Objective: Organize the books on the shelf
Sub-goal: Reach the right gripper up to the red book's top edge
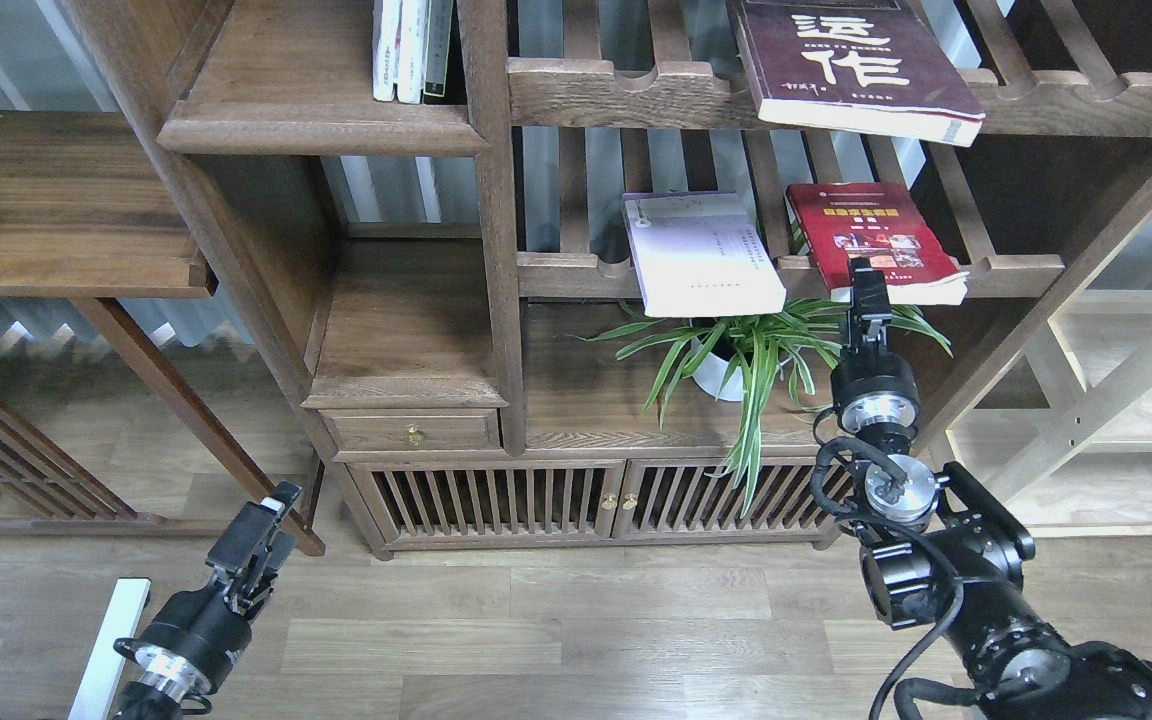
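Three books lie flat on slatted racks, overhanging the front rails. The dark maroon book (851, 60) is on the upper rack. The pale lavender book (701, 255) and the bright red book (874, 238) are side by side on the lower rack. The solid shelf board (321, 128) sits at the upper left. My right gripper (866, 275) points up, its tip at the red book's front edge; its fingers show as one dark shape. My left gripper (266, 510) hangs low over the floor at the left, far from the books, and its fingers cannot be told apart.
A few upright books (411, 50) stand on the solid shelf beside the post (491, 200). A potted spider plant (746, 350) sits just below the lower rack, next to my right arm. A lower solid ledge (406, 385) has a drawer under it.
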`<state>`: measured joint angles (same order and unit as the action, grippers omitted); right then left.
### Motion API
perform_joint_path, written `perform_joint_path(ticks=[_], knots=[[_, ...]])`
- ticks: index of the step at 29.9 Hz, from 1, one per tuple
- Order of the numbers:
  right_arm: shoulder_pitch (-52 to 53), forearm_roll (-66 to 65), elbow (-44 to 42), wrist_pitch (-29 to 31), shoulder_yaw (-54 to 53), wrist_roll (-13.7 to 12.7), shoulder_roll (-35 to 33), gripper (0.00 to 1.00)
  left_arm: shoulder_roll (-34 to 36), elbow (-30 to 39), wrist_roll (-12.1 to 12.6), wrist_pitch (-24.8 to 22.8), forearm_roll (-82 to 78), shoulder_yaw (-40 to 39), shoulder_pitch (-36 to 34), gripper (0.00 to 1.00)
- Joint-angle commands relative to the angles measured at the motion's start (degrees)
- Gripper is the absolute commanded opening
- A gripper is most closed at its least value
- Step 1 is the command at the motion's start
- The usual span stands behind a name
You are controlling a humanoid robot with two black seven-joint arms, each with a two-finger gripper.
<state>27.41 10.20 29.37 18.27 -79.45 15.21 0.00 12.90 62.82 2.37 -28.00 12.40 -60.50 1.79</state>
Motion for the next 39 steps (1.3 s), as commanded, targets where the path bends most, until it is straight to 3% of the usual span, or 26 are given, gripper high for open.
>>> perform_joint_path(ticks=[1,39], knots=[[0.2,0.0,-0.4,-0.2,-0.2,0.0,0.0,1.00,0.0,0.0,0.0,0.0,0.0,-0.4,0.5,0.99],[5.5,0.0,-2.6,-10.0,-4.1,0.0,0.0,0.98,2.0,0.0,0.0,0.0,0.1,-0.9,2.0,0.99]])
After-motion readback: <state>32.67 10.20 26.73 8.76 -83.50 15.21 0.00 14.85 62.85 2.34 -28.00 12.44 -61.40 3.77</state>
